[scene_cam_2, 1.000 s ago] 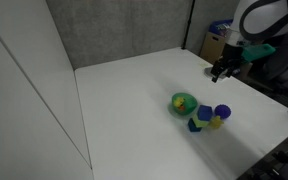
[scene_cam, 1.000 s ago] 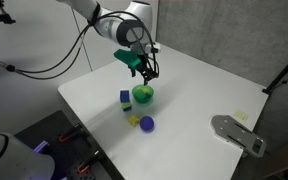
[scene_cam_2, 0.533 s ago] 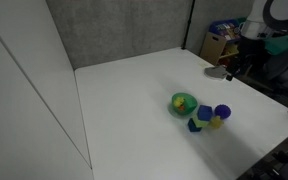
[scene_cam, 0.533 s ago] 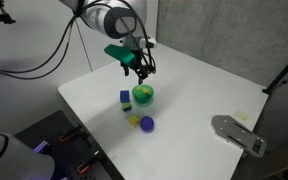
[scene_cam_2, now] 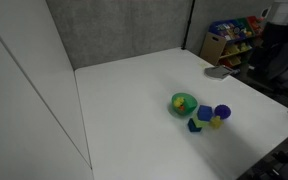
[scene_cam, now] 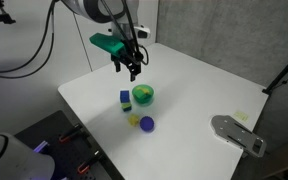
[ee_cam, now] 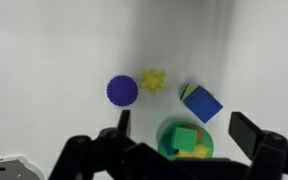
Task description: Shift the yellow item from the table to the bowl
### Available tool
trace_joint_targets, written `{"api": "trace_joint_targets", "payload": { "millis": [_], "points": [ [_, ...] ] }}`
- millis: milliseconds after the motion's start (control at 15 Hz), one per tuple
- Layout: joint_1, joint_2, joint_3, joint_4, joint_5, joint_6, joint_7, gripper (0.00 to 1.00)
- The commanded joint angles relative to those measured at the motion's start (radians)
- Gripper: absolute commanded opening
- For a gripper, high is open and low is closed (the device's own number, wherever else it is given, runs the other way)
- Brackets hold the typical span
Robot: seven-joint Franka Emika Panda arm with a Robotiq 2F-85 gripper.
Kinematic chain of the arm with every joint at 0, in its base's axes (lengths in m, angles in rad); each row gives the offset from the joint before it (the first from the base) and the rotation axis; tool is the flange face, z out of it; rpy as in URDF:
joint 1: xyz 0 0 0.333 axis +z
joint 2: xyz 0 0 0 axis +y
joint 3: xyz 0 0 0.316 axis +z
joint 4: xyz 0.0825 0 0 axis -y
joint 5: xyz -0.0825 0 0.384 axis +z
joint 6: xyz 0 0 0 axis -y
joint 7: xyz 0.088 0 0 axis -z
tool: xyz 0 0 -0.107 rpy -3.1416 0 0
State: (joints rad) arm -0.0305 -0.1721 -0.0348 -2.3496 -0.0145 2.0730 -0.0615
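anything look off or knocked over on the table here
Nothing stands out: the green bowl sits upright, and the purple ball, yellow star-shaped item and blue block lie on the table beside it.

White desk [scene_cam: 206, 95] is recorded in both exterior views. A grey panel wall [scene_cam_2: 124, 30] is noted behind it, a white partition [scene_cam_2: 24, 95] alongside. Shelves of coloured packages [scene_cam_2: 236, 27] are seen beyond.

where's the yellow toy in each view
In an exterior view: yellow toy lower centre, just left of the purple ball.
In an exterior view: toy at the right, just below the ball.
Wrist view: toy centre, just right of the ball.
Shared landmark: the purple ball.
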Motion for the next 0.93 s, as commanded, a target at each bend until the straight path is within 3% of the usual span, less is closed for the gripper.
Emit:
{"api": "trace_joint_targets", "payload": {
  "millis": [0,867],
  "points": [
    [-0.007,-0.102,0.006,-0.038,-0.037,-0.048,0.043,1.0],
    [0.016,-0.265,0.06,-0.031,-0.028,-0.197,0.151,1.0]
  ]
}}
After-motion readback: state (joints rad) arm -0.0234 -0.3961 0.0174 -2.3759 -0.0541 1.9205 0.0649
